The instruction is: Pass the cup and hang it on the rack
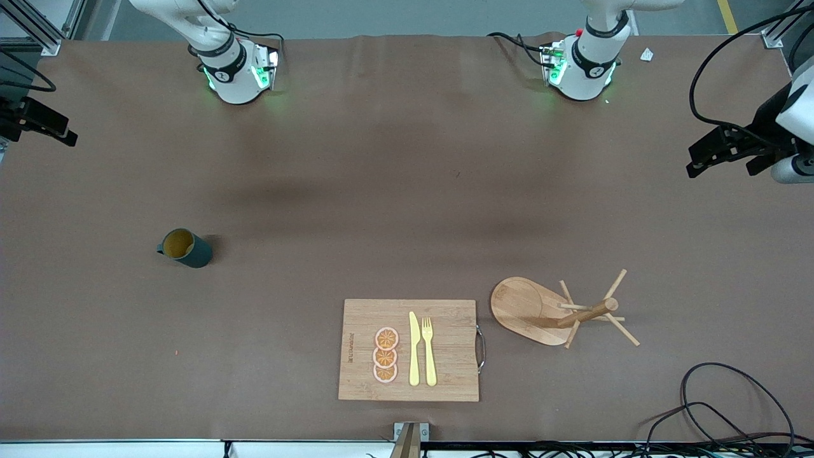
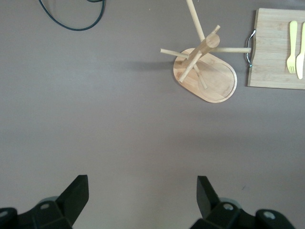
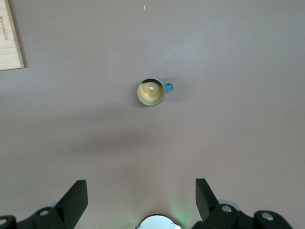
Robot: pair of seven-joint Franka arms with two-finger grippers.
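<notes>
The cup (image 1: 186, 248) stands upright on the brown table (image 1: 318, 191), toward the right arm's end, well apart from every other object. Its mouth faces up and shows a yellowish-tan interior with nothing in it; the small loop handle points toward the table's end. In the right wrist view the cup (image 3: 151, 92) appears from straight above, interior bare, handle projecting from the rim.

The rack (image 1: 559, 312) stands on its oval flat base toward the left arm's end, nearer to the front camera than the cup. Its central post is upright and its thin pegs angle outward; nothing hangs on any peg. The left wrist view shows the rack (image 2: 205, 71) just beside the cutting board (image 2: 279, 47), not touching it.

The cutting board (image 1: 410, 350) lies flat between cup and rack, near the table's front edge, its metal handle toward the rack. On it lie three orange slices (image 1: 385, 355) in a row, a yellow knife (image 1: 414, 350) and a yellow fork (image 1: 429, 350) side by side.

The right gripper (image 3: 140, 198) hangs over bare table, jaws spread wide, gripping nothing, the cup apart from it. The left gripper (image 2: 143, 195) hangs over bare table near the rack, jaws likewise spread wide, gripping nothing. A black cable (image 1: 731, 407) loops on the table by the front corner at the left arm's end.
</notes>
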